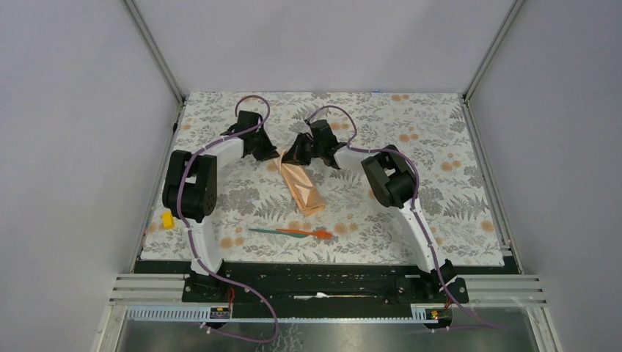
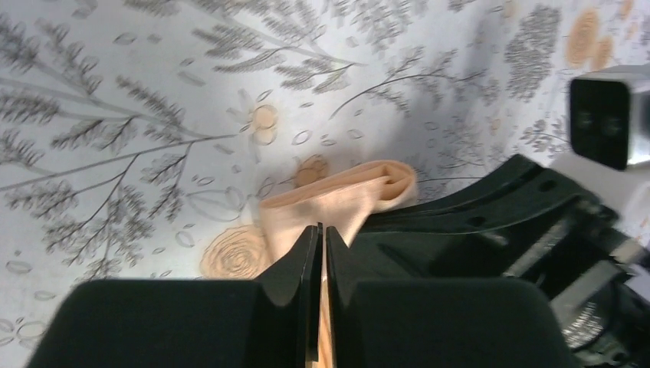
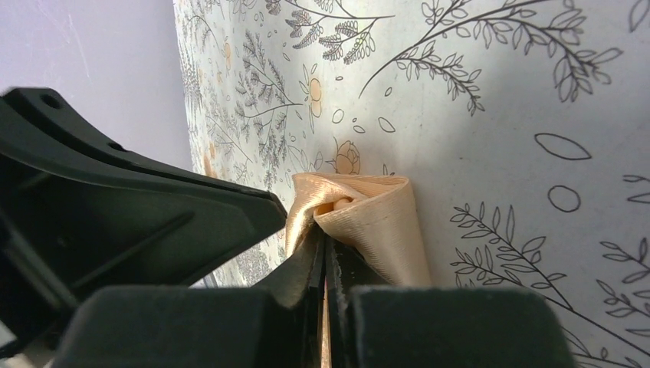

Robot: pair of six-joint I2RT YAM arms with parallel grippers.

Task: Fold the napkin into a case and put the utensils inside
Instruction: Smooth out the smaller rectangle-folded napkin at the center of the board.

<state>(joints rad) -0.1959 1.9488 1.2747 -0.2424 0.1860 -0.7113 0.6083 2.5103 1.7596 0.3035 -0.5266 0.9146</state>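
Risk note: the left end effector [image 1: 267, 152] and the right end effector [image 1: 299, 155] are both working the far end of the peach-orange soft cloth napkin [image 1: 304, 189], which is lying folded as a narrow long case. An uneven pull is likely to be dragging the layers apart or sliding the strip across the grey floral-print tablecloth [image 1: 411, 198]. A pinch through every layer would be sealing the mouth instead of opening it. Going left to right: the small yellow block [image 1: 168, 220] is sitting at the left edge, well apart from the work. The left end effector [image 2: 320, 230] is showing jaws drawn to a thin slit with a sliver of peach fabric inside, so I am reading it as clamping a thin edge of the napkin [image 2: 337, 203], and the hold is looking shallow. The right end effector [image 3: 326, 244] is clenching fully on a bunched corner of the napkin [image 3: 383, 222], with fabric puckering above its fingertips. The thin teal-green plastic utensil [image 1: 273, 231] and the orange-red plastic utensil [image 1: 317, 234] are lying side by side, partly overlapping, nearer the bases, apart from the napkin and not yet inside.
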